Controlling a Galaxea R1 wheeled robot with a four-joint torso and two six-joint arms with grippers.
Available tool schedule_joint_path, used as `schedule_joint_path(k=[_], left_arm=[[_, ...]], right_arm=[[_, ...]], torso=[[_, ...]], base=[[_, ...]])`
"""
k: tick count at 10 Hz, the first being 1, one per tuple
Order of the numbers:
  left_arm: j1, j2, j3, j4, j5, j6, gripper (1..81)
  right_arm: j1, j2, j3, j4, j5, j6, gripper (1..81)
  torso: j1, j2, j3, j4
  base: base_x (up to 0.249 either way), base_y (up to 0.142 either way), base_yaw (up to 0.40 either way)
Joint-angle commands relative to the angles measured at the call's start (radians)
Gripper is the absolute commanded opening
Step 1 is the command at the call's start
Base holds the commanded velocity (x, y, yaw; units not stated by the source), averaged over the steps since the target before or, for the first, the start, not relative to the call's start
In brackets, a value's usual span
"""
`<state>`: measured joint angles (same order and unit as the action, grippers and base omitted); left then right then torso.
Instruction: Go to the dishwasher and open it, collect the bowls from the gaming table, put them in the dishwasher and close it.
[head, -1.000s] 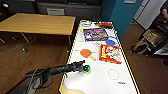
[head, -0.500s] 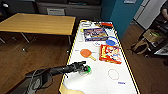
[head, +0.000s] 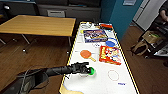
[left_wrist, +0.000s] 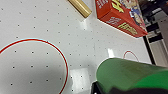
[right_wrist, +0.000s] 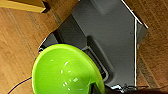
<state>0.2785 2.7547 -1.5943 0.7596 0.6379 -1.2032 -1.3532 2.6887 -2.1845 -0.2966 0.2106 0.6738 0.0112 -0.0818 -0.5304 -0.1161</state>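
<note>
The gaming table (head: 105, 82) is long and white with a yellowish edge. My left arm reaches in from the lower left, and my left gripper (head: 88, 70) is shut on a dark green bowl (head: 92, 71) near the table's near end. In the left wrist view that bowl (left_wrist: 130, 75) looms large just above the white top (left_wrist: 37, 62). In the right wrist view my right gripper (right_wrist: 97, 88) is shut on the rim of a bright lime-green bowl (right_wrist: 65, 71), over my grey base (right_wrist: 105, 32) and the wooden floor. The dishwasher is out of view.
On the table lie a red game box (head: 110, 55), a blue-purple box (head: 95, 35), a blue disc (head: 111, 43) and an orange paddle (head: 86, 54). A wooden table (head: 37, 25) stands to the left, a teal wall (head: 117, 15) behind. Bags and a person's rig (head: 150, 40) crowd the right.
My left gripper and the dark green bowl have shifted slightly to the right over the table. Nothing else has visibly moved.
</note>
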Motion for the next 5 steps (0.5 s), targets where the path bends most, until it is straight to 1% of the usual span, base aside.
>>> schedule_joint_path(k=[1, 2, 3, 4, 5], left_arm=[[-0.016, -0.248, 0.281, 0.047, 0.031, 0.027, 1.0], [0.038, -0.309, 0.319, 0.060, 0.026, 0.034, 1.0], [0.102, -0.398, 0.385, 0.095, 0.023, 0.060, 1.0], [0.170, -0.454, 0.431, 0.137, 0.020, 0.062, 1.0], [0.243, -0.495, 0.459, 0.180, 0.019, 0.060, 1.0]], right_arm=[[0.001, -0.025, 0.013, -0.019, -0.050, -0.003, 1.0], [-0.004, -0.025, 0.014, -0.019, -0.050, -0.005, 1.0], [-0.008, -0.024, 0.011, -0.024, -0.048, -0.005, 1.0], [-0.011, -0.022, 0.008, -0.029, -0.047, -0.005, 1.0], [-0.013, -0.021, 0.003, -0.029, -0.047, -0.005, 1.0]], torso=[[0.000, 0.000, -0.003, 0.000], [0.000, 0.000, 0.007, 0.000], [0.000, 0.000, 0.012, 0.000], [0.000, 0.000, 0.010, 0.000], [0.000, 0.000, 0.031, 0.000]], base=[[0.000, 0.000, 0.000], [0.000, 0.000, 0.000], [0.000, 0.000, 0.000], [0.000, 0.000, 0.000], [0.000, 0.000, 0.000]])
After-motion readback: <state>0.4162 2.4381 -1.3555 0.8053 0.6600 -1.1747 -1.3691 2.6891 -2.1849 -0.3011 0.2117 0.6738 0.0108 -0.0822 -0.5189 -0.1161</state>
